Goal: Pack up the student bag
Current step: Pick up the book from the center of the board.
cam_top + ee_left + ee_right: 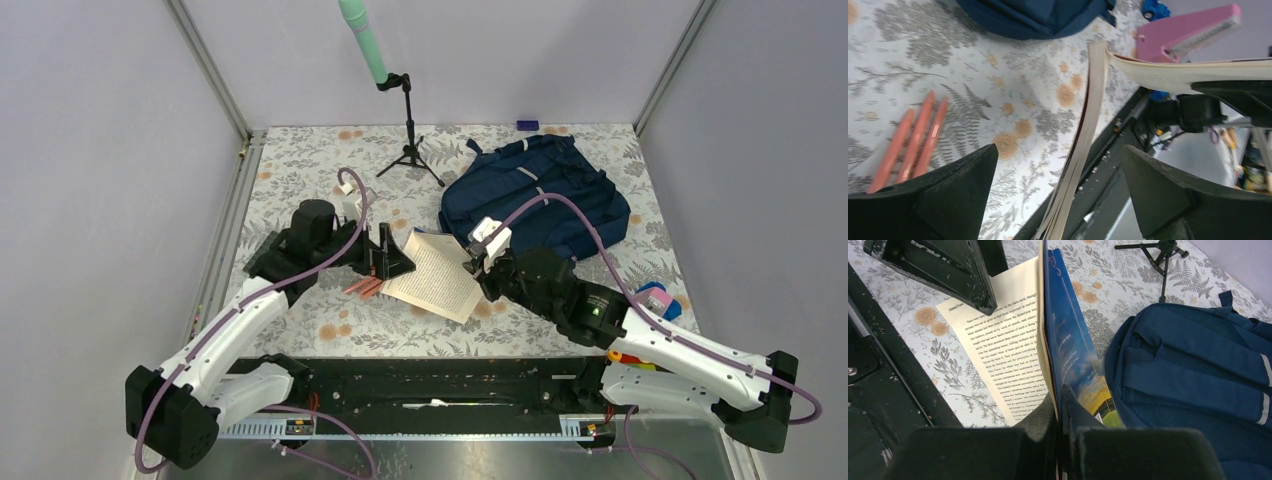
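The navy student bag (535,190) lies at the back right of the floral table and also fills the right of the right wrist view (1188,360). An open book (435,275) is held in the air in front of the bag. My right gripper (1060,407) is shut on the book's blue cover (1068,340) and holds it upright, with the printed page (1003,340) hanging open to its left. My left gripper (1060,165) is open at the book's left side (385,262). The book's page edges (1083,140) stand between its fingers. The bag's edge shows at the top of the left wrist view (1033,15).
Three orange pens (363,287) lie left of the book, also in the left wrist view (915,140). A small black tripod (410,150) with a green stick stands behind. Pink and blue items (655,298) sit by the right arm. A black rail (430,385) runs along the near edge.
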Action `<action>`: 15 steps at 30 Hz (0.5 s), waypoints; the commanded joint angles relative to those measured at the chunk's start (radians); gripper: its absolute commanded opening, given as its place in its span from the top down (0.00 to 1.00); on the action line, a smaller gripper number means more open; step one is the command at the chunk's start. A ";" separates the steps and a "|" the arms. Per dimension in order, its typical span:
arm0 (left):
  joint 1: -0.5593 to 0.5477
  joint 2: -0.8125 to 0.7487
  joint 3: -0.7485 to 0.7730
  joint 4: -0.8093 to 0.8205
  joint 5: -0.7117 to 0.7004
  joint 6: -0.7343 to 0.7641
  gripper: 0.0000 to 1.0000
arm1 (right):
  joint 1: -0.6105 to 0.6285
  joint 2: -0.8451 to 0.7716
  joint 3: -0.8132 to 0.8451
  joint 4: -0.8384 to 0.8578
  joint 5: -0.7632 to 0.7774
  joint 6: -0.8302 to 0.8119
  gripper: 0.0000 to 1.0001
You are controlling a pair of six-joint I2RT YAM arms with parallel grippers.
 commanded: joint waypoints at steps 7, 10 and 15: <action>0.005 0.003 -0.068 0.243 0.291 -0.198 0.99 | 0.004 0.021 0.069 0.090 -0.067 -0.023 1.00; 0.006 -0.012 -0.097 0.332 0.270 -0.302 1.00 | 0.022 0.074 0.074 0.117 -0.093 -0.009 0.91; 0.006 -0.038 -0.109 0.374 0.183 -0.417 1.00 | 0.111 0.149 0.038 0.222 -0.044 -0.049 0.58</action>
